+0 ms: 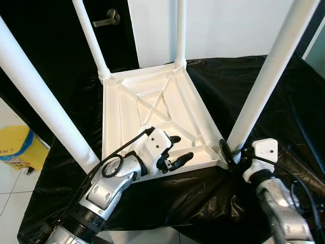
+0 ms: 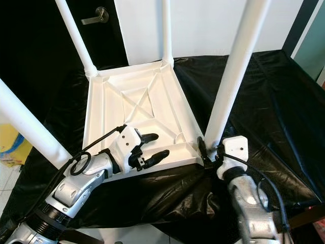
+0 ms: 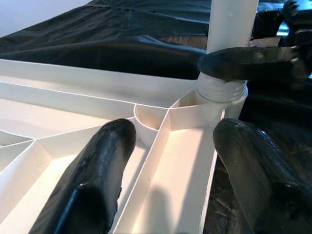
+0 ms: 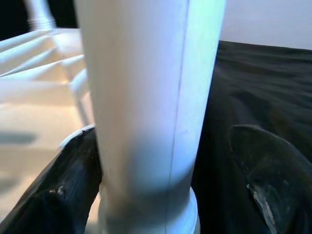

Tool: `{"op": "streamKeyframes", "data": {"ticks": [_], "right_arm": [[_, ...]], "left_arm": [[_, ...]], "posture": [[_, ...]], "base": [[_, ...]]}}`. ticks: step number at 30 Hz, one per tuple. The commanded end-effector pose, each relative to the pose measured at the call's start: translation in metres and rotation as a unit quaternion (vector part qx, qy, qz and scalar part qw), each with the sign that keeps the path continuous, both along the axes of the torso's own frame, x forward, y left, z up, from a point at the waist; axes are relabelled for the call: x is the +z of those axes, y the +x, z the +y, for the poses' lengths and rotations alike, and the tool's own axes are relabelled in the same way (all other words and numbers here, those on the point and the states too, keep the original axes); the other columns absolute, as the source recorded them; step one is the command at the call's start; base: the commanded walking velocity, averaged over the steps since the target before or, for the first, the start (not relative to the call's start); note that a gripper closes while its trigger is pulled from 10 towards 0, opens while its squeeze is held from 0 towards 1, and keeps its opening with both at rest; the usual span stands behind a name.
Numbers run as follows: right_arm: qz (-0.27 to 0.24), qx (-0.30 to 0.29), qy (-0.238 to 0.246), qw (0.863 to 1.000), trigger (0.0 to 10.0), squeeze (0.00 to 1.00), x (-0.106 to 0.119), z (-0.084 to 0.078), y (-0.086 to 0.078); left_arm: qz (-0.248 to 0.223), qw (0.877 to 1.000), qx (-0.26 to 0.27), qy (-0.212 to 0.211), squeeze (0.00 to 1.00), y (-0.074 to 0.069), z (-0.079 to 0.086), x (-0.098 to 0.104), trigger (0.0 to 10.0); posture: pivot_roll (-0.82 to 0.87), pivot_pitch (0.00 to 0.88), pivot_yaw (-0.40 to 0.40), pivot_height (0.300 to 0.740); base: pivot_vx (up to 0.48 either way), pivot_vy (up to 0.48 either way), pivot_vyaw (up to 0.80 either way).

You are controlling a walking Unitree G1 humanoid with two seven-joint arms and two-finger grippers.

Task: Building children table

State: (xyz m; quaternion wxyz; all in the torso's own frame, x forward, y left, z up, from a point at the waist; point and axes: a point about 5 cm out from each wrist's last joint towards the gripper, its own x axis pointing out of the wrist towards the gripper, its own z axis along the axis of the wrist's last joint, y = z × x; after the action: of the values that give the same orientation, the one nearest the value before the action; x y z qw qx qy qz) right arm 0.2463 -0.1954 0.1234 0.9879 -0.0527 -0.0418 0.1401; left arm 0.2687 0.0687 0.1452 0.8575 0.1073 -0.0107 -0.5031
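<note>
Inverted white table (image 1: pixel 152 101). Left gripper (image 1: pixel 177 150) jaws released over near edge; right gripper (image 1: pixel 228 155) jaws straddle near-right leg (image 1: pixel 264 81), one touching.

White plastic tabletop (image 1: pixel 152 109), upside down, w/ ribbed X pattern on its underside; four legs also plain white, e.g. near right leg (image 1: pixel 264 86). Black glossy sheet (image 1: pixel 284 96) underneath, crinkled. Left gripper (image 1: pixel 175 152): black fingers (image 3: pixel 102 175), white housing, silver arm w/ black cable. Right gripper (image 1: pixel 227 152): same black fingers, white housing, silver arm. Yellow bin (image 1: pixel 18 145) w/ blue trim at left. Door (image 1: pixel 61 35) black, handle (image 1: pixel 107 19) brass-grey. Wall (image 1: pixel 228 25) white.
</note>
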Motion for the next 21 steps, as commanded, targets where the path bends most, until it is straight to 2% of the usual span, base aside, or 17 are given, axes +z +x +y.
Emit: {"op": "streamKeyframes", "data": {"ticks": [1,3,6,10,12,16,21], "right_arm": [[0.012,0.031,0.008,0.999,10.0,0.0,-0.004,0.003,0.0],[0.012,0.031,0.008,0.999,10.0,0.0,-0.004,0.003,0.0],[0.029,0.104,-0.022,0.994,10.0,0.0,-0.002,0.002,0.008],[0.034,0.137,-0.036,0.989,10.0,0.0,0.0,0.002,0.014],[0.039,0.175,-0.061,0.982,10.0,0.0,0.004,0.003,0.021],[0.041,0.195,-0.074,0.977,10.0,0.0,0.007,0.004,0.027],[0.035,0.221,-0.103,0.969,10.0,0.0,0.015,0.004,0.043]], "left_arm": [[0.007,0.998,-0.059,0.017,0.0,-0.006,-0.001,-0.002,10.0],[0.007,0.998,-0.059,0.017,0.0,-0.006,-0.001,-0.002,10.0],[0.004,0.997,-0.069,0.018,0.0,-0.004,-0.004,0.0,10.0],[0.006,0.997,-0.079,0.016,0.0,-0.005,-0.005,0.002,10.0],[0.009,0.996,-0.085,0.011,0.0,-0.007,-0.009,0.002,10.0],[0.009,0.996,-0.087,0.008,0.0,-0.008,-0.011,0.002,10.0],[0.008,0.996,-0.09,0.005,0.0,-0.012,-0.016,0.001,10.0]], "posture": [[-0.19,0.051,0.071,0.74],[-0.19,0.051,0.071,0.74],[-0.21,0.055,0.084,0.74],[-0.21,0.055,0.084,0.74],[-0.21,0.05,0.072,0.74],[-0.21,0.045,0.063,0.74],[-0.2,0.043,0.046,0.74]], "base": [[0.0,0.0,0.0],[0.0,0.0,0.0],[0.0,0.0,0.0],[0.0,0.0,0.0],[0.0,0.0,0.0],[0.0,0.0,0.0],[0.0,0.0,0.0]]}}
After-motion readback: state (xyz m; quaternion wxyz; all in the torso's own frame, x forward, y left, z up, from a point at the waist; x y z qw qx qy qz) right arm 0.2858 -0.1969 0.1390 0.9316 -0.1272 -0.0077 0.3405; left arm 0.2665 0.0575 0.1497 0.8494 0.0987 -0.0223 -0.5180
